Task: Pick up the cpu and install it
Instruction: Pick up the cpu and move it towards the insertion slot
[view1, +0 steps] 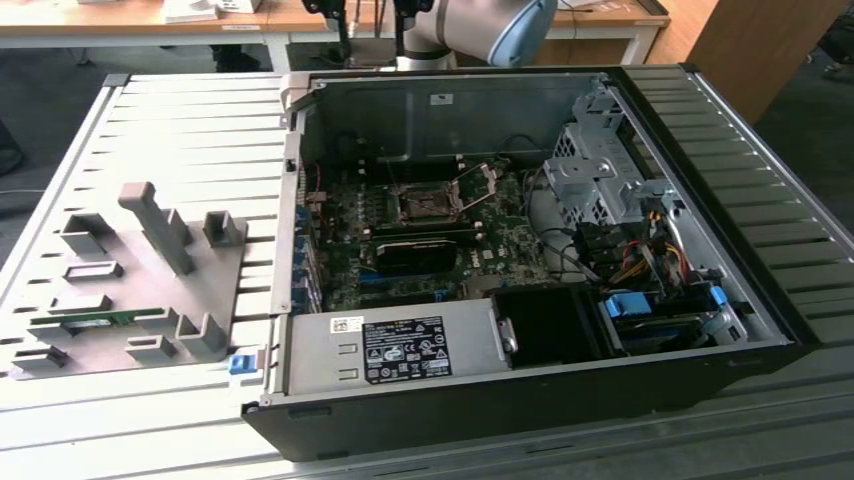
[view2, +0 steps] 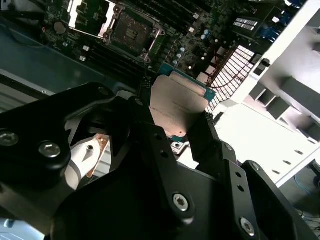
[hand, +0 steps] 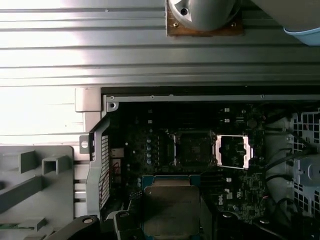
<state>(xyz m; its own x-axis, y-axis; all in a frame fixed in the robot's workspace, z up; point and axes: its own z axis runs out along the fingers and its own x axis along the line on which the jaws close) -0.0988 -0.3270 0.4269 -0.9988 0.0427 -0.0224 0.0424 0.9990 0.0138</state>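
The cpu (view2: 177, 105) is a flat square chip with a silvery top and a greenish rim, held between the two black fingers (view2: 150, 127) of my gripper (view2: 177, 125), which is shut on its opposite edges. The cpu (hand: 171, 207) hangs above the motherboard, a short way off from the open socket (hand: 192, 148). Beside the socket, its metal load plate (hand: 233, 151) is folded back. In the exterior view the socket (view1: 430, 205) lies bare in the middle of the board inside the open computer case (view1: 747, 250).
A grey fixture plate (view1: 80, 350) with upright blocks and a narrow green strip (view1: 100, 320) lies at the exterior view's left of the case. Drive cage and cables (view1: 627, 230) fill the case's other side. The power supply (view1: 394, 350) sits along the near wall.
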